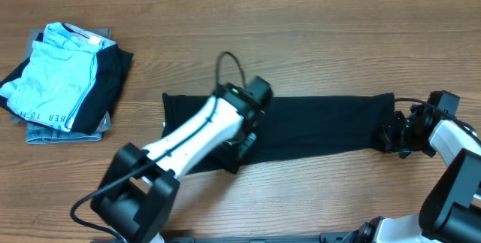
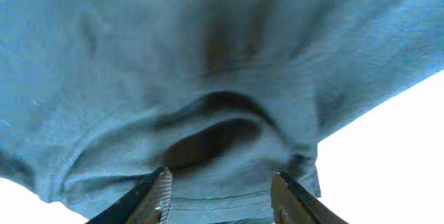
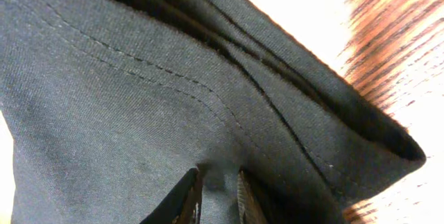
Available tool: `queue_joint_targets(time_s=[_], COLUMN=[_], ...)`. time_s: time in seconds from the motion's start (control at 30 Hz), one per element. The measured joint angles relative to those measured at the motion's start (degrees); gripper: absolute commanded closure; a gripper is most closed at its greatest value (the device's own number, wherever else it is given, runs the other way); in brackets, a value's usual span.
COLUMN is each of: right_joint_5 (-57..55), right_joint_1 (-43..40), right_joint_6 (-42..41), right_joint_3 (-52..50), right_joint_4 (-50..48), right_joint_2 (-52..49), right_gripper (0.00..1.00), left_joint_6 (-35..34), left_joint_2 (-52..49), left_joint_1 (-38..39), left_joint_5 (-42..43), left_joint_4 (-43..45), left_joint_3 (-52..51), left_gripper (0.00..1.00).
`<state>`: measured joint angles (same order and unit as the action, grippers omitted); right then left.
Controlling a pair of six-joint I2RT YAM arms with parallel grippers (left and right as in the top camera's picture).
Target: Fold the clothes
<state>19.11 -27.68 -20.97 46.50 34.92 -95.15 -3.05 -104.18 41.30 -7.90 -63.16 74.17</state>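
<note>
Wooden table (image 1: 316, 17) carries the black T-shirt (image 1: 323, 126) folded into a long band, well apart from a folded pile (image 1: 64, 74) at the left. Left gripper (image 2: 223, 200) is raised over the band, jaws half apart, clamping nothing. Right gripper (image 3: 216, 197), at the right end, shows a narrow gap on fabric; whether it pinches, I cannot tell.
</note>
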Motion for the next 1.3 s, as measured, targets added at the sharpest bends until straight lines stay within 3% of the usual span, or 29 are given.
queue_joint_targets(time_s=[0.27, 0.57, 0.87, 1.3], right_joint_5=[0.2, 0.7, 0.9, 1.1], right_joint_1=[0.0, 0.1, 0.1, 0.1], right_joint_6=[0.0, 0.0, 0.0, 0.0], right_joint_3=[0.0, 0.1, 0.1, 0.1], right_joint_4=[-0.1, -0.2, -0.2, -0.3], right_joint_2=[0.0, 0.0, 0.0, 0.0], right_gripper=[0.73, 0.70, 0.69, 0.66], left_joint_6=[-0.4, -3.2, -5.9, -8.9], left_joint_2=[0.0, 0.0, 0.0, 0.0], left_joint_1=[7.6, 10.6, 18.8, 19.8], left_joint_5=[-7.6, -10.1, -13.6, -19.4], left_joint_4=[0.7, 3.3, 3.3, 6.2], left_joint_3=[-0.1, -4.1, -4.3, -11.5], left_gripper=[0.44, 0.45, 0.45, 0.44])
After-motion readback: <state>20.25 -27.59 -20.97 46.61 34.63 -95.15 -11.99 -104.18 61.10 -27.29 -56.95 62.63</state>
